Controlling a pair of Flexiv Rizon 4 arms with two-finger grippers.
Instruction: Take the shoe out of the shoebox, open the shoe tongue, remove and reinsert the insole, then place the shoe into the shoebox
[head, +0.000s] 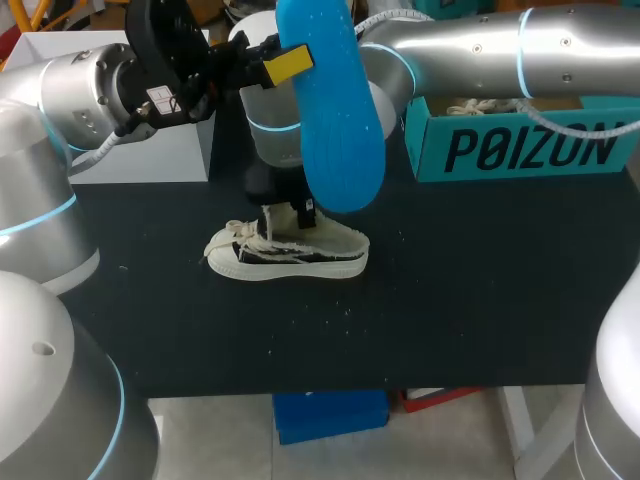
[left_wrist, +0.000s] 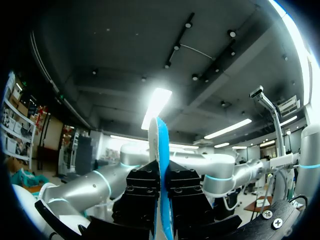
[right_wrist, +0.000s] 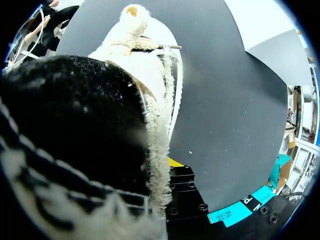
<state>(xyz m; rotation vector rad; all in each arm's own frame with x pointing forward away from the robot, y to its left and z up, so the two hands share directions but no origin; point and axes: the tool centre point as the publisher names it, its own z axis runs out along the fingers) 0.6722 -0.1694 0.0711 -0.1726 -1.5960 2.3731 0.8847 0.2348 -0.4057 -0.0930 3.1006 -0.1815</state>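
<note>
The white and black shoe (head: 290, 255) stands on the black table (head: 480, 300), outside the teal shoebox (head: 520, 150). Something pale (head: 478, 105) lies in the box, mostly hidden. The left gripper (head: 293, 63) squeezes the blue insole (head: 335, 110) up high. The right gripper (head: 303, 213) is at the shoe's opening; I cannot tell if it grips.
</note>
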